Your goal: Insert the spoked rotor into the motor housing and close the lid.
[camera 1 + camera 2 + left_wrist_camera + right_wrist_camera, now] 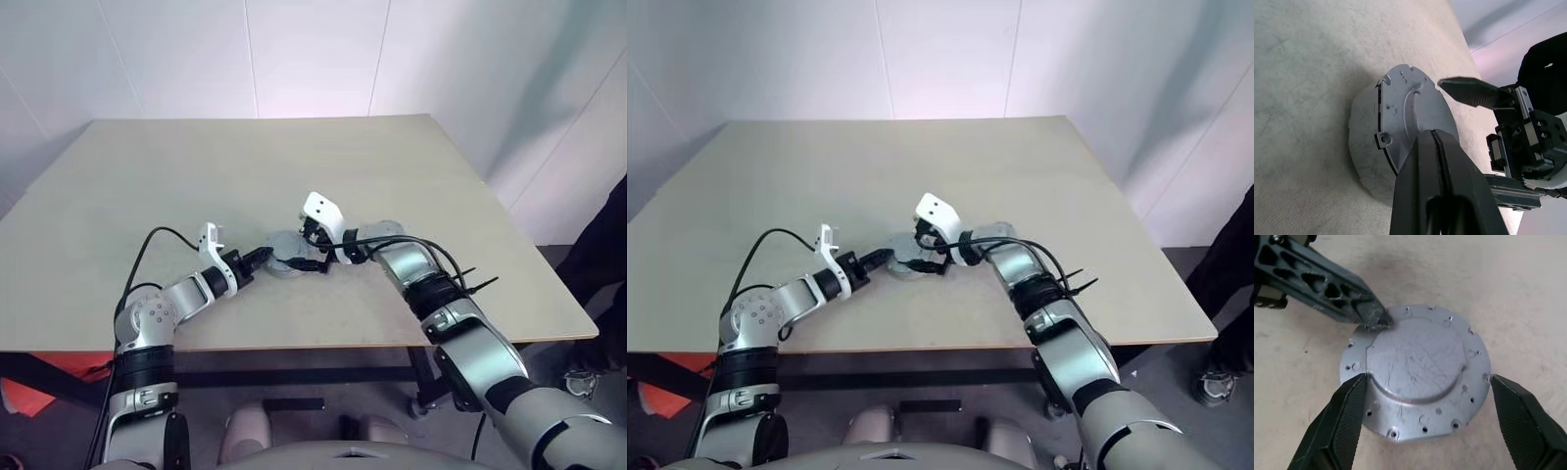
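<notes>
The lid (1415, 374) lies flat on the table (196, 166), a little toward the near edge and close to the middle between left and right — a matte grey cap with a raised centre and small holes around its rim, sitting on top of a round body whose pale side wall shows beneath it in the left wrist view. The left gripper (261, 256) comes in from the left with its two black fingers pressed together, their tips resting on the lid's left rim. The right gripper (1425, 382) hangs over the lid from the right, spread wide — one finger (1339, 423) on either side of the rim, just clear of it.
</notes>
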### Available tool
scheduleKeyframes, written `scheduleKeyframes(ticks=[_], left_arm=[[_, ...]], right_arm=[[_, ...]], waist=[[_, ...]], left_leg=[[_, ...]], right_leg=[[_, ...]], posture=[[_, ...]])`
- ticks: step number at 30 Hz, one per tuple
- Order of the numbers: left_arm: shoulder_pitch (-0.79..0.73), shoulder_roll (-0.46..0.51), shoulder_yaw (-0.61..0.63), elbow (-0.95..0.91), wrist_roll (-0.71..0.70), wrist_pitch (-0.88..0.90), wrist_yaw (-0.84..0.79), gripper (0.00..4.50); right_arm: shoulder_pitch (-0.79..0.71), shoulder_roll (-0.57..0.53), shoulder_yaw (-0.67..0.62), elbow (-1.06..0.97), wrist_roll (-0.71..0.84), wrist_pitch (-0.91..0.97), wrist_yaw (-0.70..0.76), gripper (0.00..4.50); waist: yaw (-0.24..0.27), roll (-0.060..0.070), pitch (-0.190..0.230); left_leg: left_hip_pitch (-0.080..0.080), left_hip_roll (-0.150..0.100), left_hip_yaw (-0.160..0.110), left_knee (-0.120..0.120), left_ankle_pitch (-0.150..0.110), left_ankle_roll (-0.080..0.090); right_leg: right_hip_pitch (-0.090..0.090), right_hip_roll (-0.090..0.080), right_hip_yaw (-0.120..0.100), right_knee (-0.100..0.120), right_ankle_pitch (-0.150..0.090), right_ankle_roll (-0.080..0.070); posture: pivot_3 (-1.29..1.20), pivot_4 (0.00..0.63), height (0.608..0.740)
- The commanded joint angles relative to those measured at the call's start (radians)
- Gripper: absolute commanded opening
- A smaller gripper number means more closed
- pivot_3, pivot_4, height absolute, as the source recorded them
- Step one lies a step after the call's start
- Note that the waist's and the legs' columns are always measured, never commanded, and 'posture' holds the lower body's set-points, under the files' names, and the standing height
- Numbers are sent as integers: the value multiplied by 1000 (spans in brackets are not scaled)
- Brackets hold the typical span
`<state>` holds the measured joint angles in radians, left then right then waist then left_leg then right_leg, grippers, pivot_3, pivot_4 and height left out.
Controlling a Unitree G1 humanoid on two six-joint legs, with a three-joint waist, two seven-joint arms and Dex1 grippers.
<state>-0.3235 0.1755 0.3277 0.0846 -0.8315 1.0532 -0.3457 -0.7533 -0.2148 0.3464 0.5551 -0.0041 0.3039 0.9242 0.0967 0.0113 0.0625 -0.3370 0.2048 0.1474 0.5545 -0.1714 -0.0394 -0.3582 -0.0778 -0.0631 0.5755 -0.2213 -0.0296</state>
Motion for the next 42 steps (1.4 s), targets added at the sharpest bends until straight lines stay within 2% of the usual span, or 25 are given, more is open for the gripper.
scheduleKeyframes(ticks=[1, 6, 13, 17, 24, 28, 36, 39, 42], left_arm=[[9, 4, -23, 25, 24, 11, 14, 0], [1, 4, -32, 36, 31, 4, 5, 0], [-5, 5, -36, 45, 33, -7, 3, 0], [-13, 13, -31, 57, 36, -18, 0, 0], [-34, 33, -21, 84, 44, -47, -5, 0], [-64, 59, 1, 127, 57, -81, -12, 0], [-97, 69, 8, 154, 72, -102, -11, 0], [-102, 70, 12, 154, 76, -102, -10, 0], [-100, 68, 14, 147, 77, -100, -8, 0]], right_arm=[[12, -28, -34, -142, 39, 69, 30, 4458], [31, -41, -152, -292, 167, 327, 11, 4458], [20, 16, -360, -247, 310, 766, -172, 4458], [0, 91, -469, -200, 354, 929, -296, 4458], [-28, 200, -568, -144, 389, 1013, -434, 4458], [-54, 254, -624, -67, 404, 996, -496, 4458], [-60, 311, -622, -14, 426, 963, -529, 4458], [-64, 310, -613, -6, 430, 956, -523, 3853], [-77, 305, -617, 0, 438, 952, -520, 2786]], waist=[[2, 0, 0], [6, 0, 0], [12, 0, 0], [12, 1, -1], [10, 1, -1], [2, 0, -1], [-7, 0, -3], [-7, 0, -3], [-7, 0, -3]], left_leg=[[-2, 0, 0, -1, 0, 0], [-10, 0, 4, -2, 1, 0], [-10, 0, 4, -3, 2, -2], [-10, 0, 4, -3, 2, -3], [-8, 0, 3, -9, 4, -7], [-8, 1, 3, -11, 5, -9], [-8, 1, 4, -14, 8, -12], [-8, 2, 5, -14, 8, -13], [-9, 1, 5, -13, 8, -13]], right_leg=[[-1, 0, 0, 0, 0, 0], [-10, 0, 2, 12, 1, 0], [-8, 2, 4, 13, 0, 0], [-9, 2, 4, 13, 0, 0], [-11, 2, 5, 13, 0, 0], [-13, 3, 6, 13, 0, 0], [-16, 5, 6, 13, 0, -1], [-16, 5, 6, 13, 0, -1], [-17, 5, 6, 13, 0, -1]], posture=[[0, 0, 740], [0, 0, 740], [0, 0, 740], [0, 0, 740], [0, 0, 740], [0, 0, 740], [0, 0, 740], [0, 0, 740], [0, 0, 740]])
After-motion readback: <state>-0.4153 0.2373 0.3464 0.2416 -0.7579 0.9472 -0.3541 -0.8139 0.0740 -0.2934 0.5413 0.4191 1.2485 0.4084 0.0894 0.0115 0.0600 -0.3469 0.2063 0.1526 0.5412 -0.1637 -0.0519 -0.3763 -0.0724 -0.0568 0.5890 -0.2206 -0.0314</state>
